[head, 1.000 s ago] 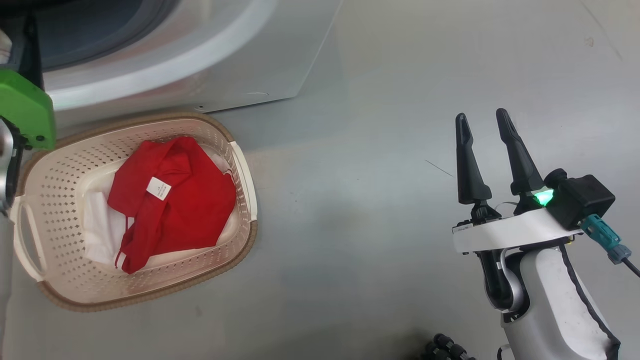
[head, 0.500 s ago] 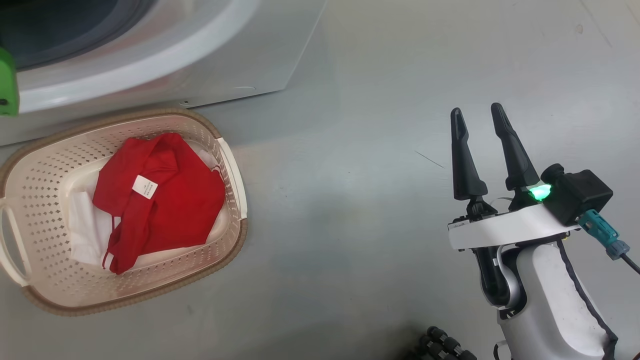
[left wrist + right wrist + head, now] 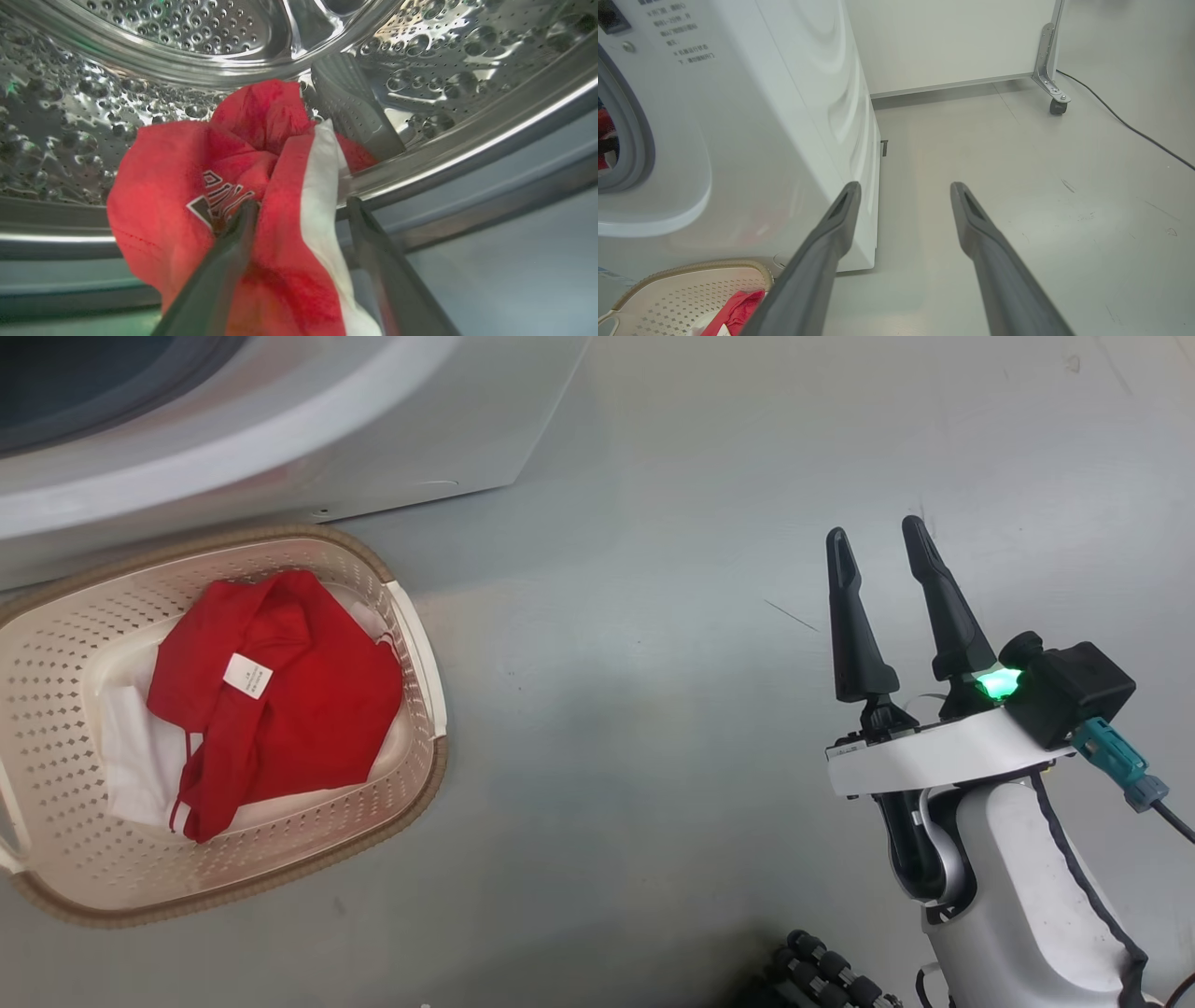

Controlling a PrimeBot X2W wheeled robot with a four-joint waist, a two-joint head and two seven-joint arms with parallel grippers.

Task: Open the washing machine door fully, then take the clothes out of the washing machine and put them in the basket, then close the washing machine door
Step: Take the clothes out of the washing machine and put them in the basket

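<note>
In the left wrist view my left gripper (image 3: 299, 205) is open inside the steel drum (image 3: 187, 28) of the washing machine (image 3: 448, 420). A red garment (image 3: 177, 186) with white trim and lettering lies bunched between and around its fingers at the drum's lip. On the floor before the machine stands the cream basket (image 3: 425, 644), holding another red garment (image 3: 308, 700) with a small white tag over white cloth. My right gripper (image 3: 873, 532) hangs open and empty over bare floor, far right of the basket. The door is out of view.
The machine's white side panel (image 3: 808, 116) stands just left of my right gripper (image 3: 903, 186). A metal leg on a caster (image 3: 1057, 100) and a black cable (image 3: 1125, 123) sit by the far wall. A black wheel with knobbly rollers shows at the bottom edge.
The head camera has swung, sliding the basket and machine leftwards in the picture. The green part of my left arm has left the head view. The right gripper has held still and open.
</note>
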